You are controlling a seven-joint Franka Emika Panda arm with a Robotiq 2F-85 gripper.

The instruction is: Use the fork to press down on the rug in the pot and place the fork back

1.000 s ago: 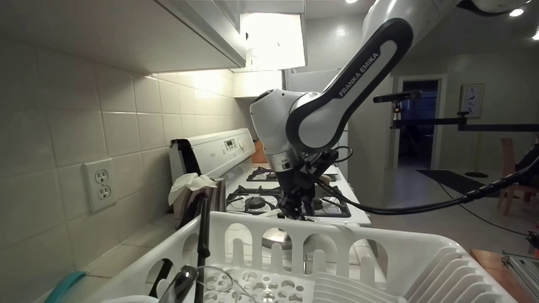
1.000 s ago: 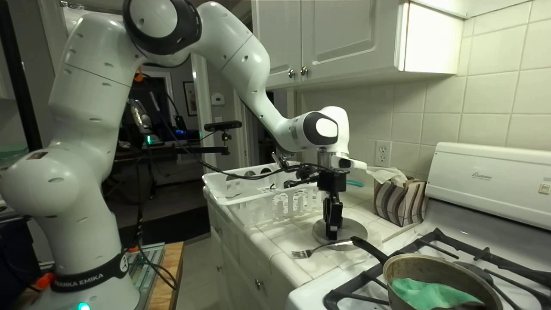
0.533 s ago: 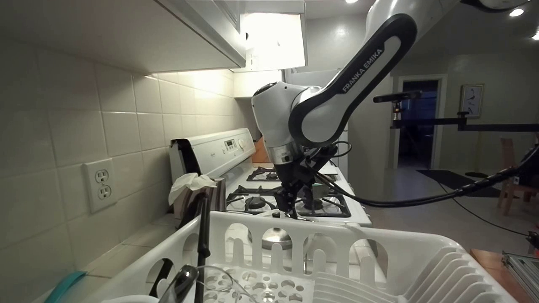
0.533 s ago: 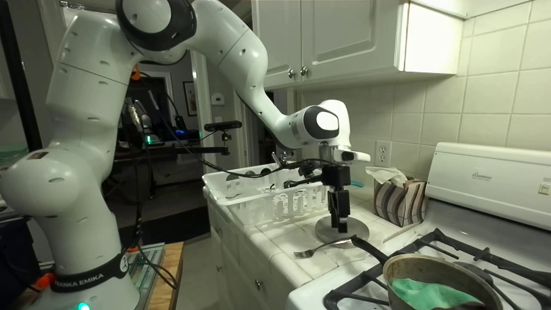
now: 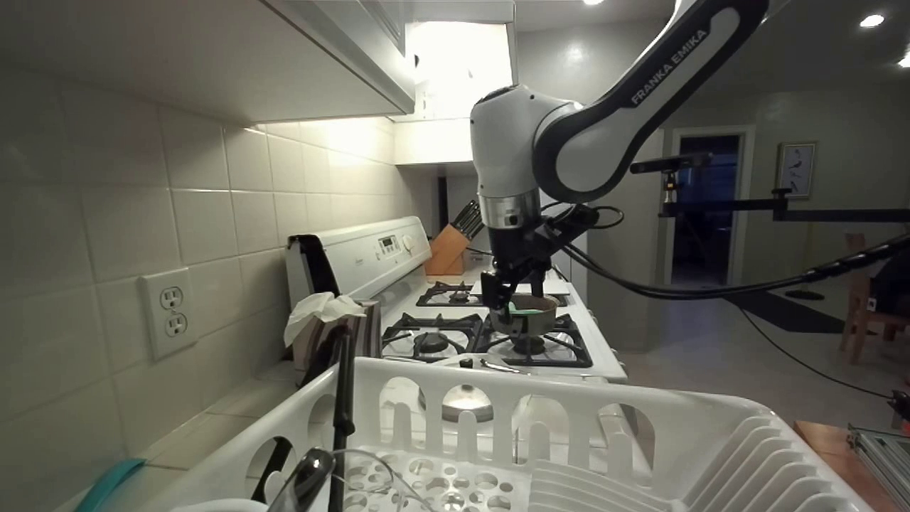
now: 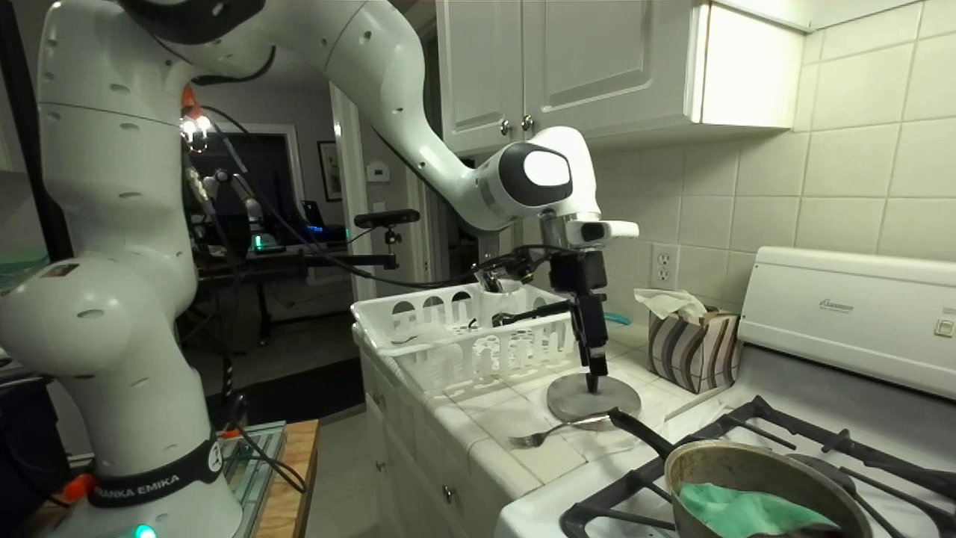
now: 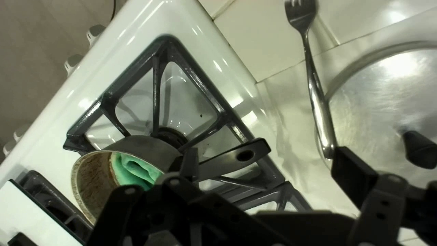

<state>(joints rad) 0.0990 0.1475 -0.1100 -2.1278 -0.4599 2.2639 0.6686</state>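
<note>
While the fork lies on the tiled counter below the gripper, its handle end at the edge of the round metal lid, the jaws stand wide apart. Toward the gripper's other side, the pot sits on a stove grate, green cloth inside; the wrist view shows the pot's handle between the jaws. Farther from the gripper are a white dish rack and striped tissue box.

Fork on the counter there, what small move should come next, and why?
Probably lift the pincer further up: its jaws stand open, and the fork lies unheld, its handle at the edge of the lid. The pincer has risen over the last second, suggesting a release.
</note>
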